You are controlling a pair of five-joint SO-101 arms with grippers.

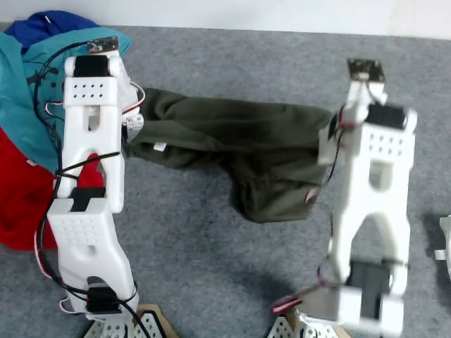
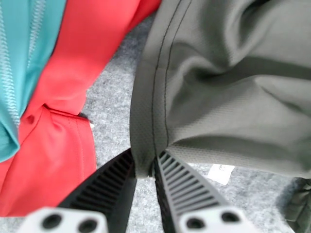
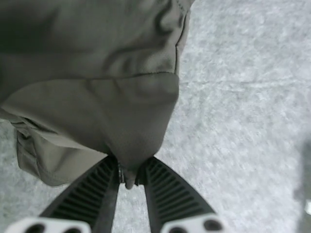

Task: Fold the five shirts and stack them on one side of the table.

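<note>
I see left gripper [image 2: 145,165] clenched on one hem of the olive shirt [image 1: 239,141] & right gripper [image 3: 129,172] clenched on its opposite end, shirt stretched btwn them mid-desk [image 1: 183,232], w/ red shirt [image 1: 21,204], teal shirt [image 1: 17,105] & blue shirt [image 1: 49,24] heaped at left edge.

The olive shirt [image 1: 239,151] hangs stretched across the middle of the bench [image 1: 197,267], pinched at its ends by the left pincer [image 2: 145,161] and the right pincer [image 3: 129,169], barring passage between the two arms. A heap of red shirt [image 1: 17,204], teal shirt [image 1: 14,113] and blue shirt [image 1: 42,28] blocks the far left corner. Bare grey surface lies open along the far edge, the right edge, and between the arm bases.
</note>
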